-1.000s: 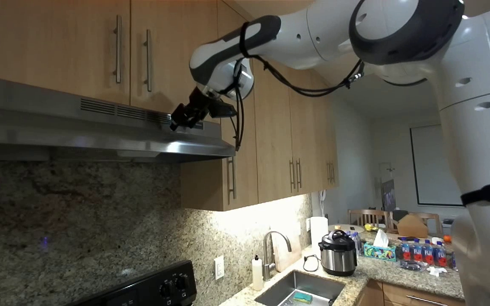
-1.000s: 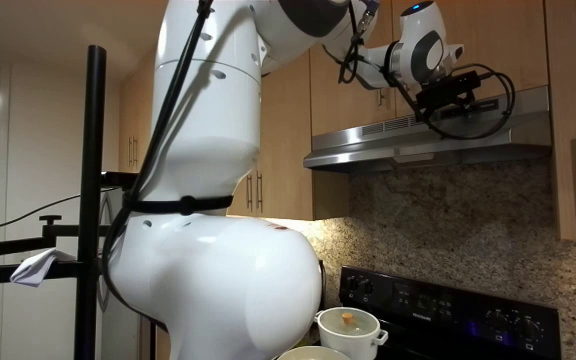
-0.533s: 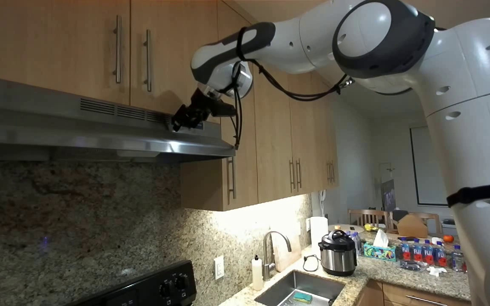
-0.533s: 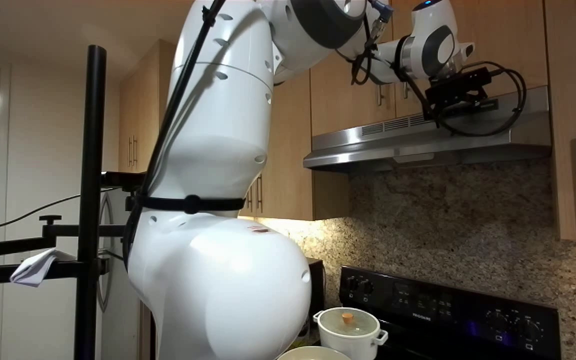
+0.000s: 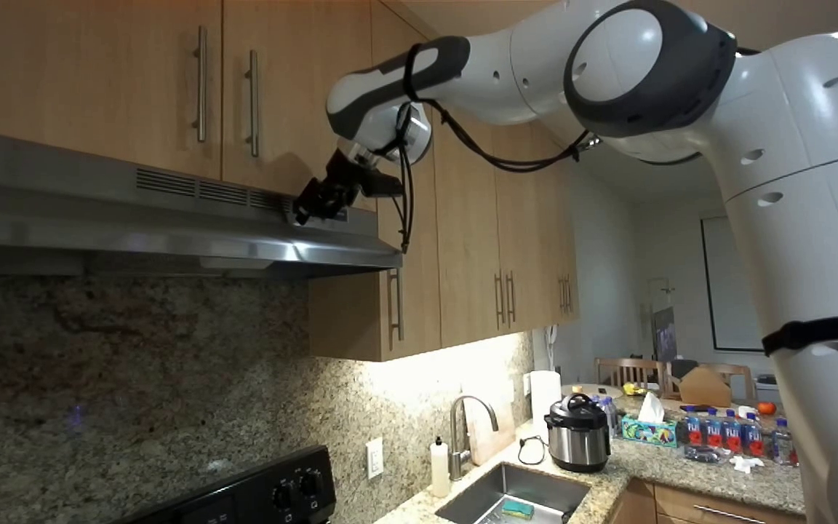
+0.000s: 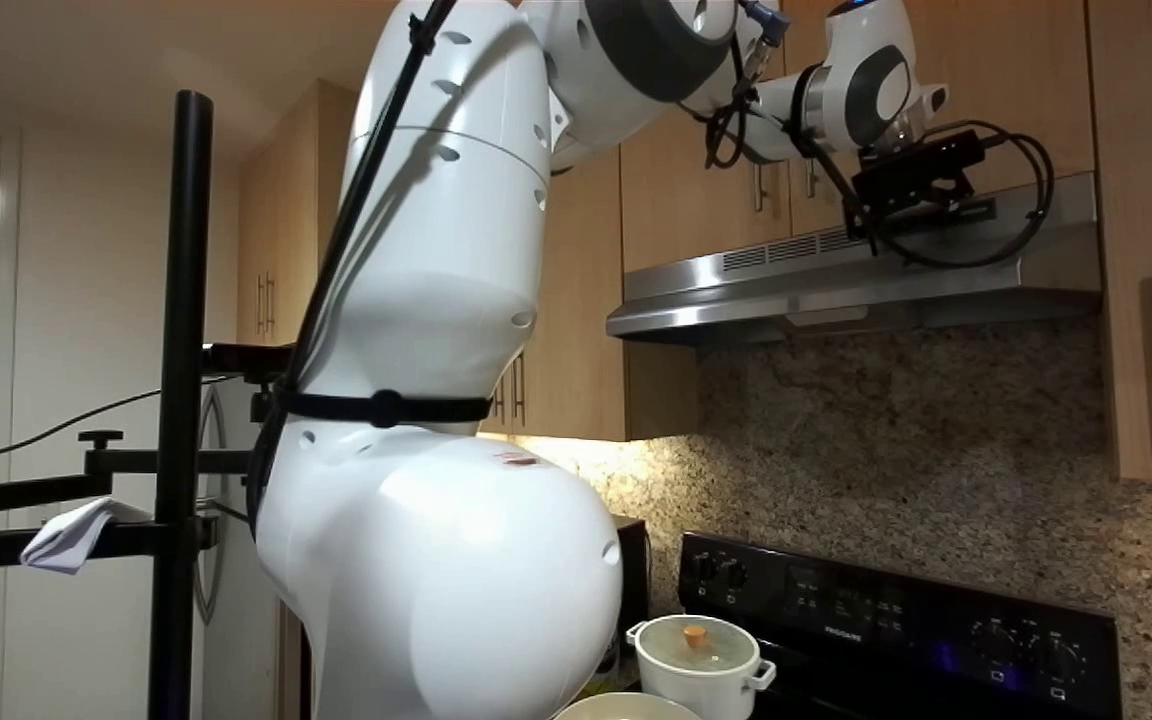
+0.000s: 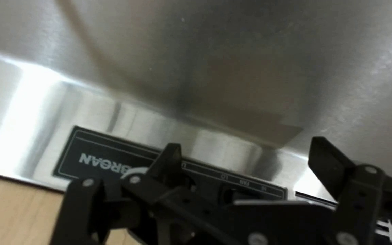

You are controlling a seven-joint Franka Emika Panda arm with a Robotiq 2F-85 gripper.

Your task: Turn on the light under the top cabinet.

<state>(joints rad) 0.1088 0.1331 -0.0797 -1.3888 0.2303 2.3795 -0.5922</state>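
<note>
- Against a second ago, the arm's elbow [image 5: 619, 54] has shifted toward eight o'clock in an exterior view; against half a second ago it has barely stirred.
- In an exterior view the wrist camera [image 6: 921, 175] has slid toward two o'clock over that second.
- The gripper [image 7: 245, 146] keeps nearly the same spot at the range hood [image 5: 157, 233], which has not moved.
- The range hood is brushed and silvery, with dark slotted vents [image 5: 222, 191].
- Its control panel [image 7: 209, 178] is black with a thin pale border; the pale lettering stands upside down in the wrist view, with FAN, LO and HI legible.
- The control panel sits at seven o'clock from the wrist view's centre, partly covered by the gripper, its face toward the camera.
- Its long axis runs from between nine and ten o'clock to between three and four.
- The gripper's fingers [image 7: 327, 156] stand well apart; whether either touches the control panel cannot be told.
</note>
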